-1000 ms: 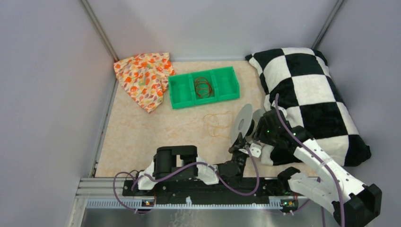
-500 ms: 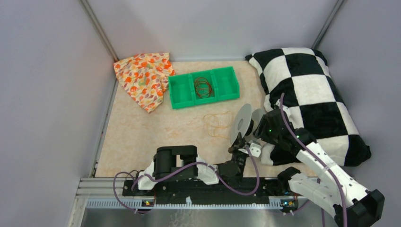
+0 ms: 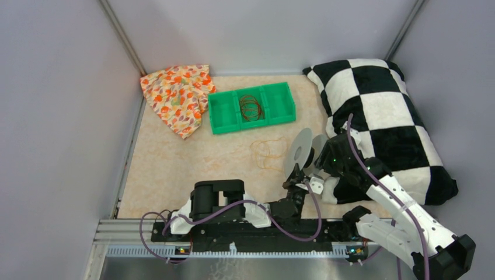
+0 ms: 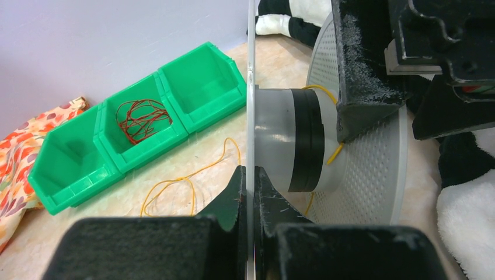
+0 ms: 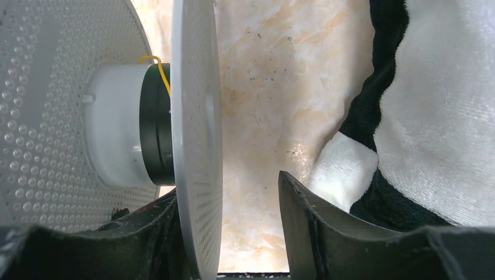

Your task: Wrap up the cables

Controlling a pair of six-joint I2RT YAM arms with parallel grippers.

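A beige marbled tabletop (image 3: 175, 169) sits boxed in by pale grey walls (image 3: 58, 116). A floral cloth (image 3: 177, 96) lies at the far left, and a checkered pillow (image 3: 385, 111) fills the right side. Between them, a green three-part bin (image 3: 217, 114) holds a red wire coil (image 3: 250, 107) in its middle compartment. The cables (image 3: 267, 153) lie in loose yellow-orange loops on the table between the bin and a grey spool (image 3: 302, 150), with one strand running onto the spool's hub. The spool stands on edge. The left gripper (image 3: 295, 175) is clamped tight on one flange, and the right gripper (image 3: 320, 158) straddles the other with its jaws parted and a clear gap at one finger. Compared with a second ago, the right arm's elbow has sunk slightly toward the near edge, while the spool, loops, bin and cloth lie as before.
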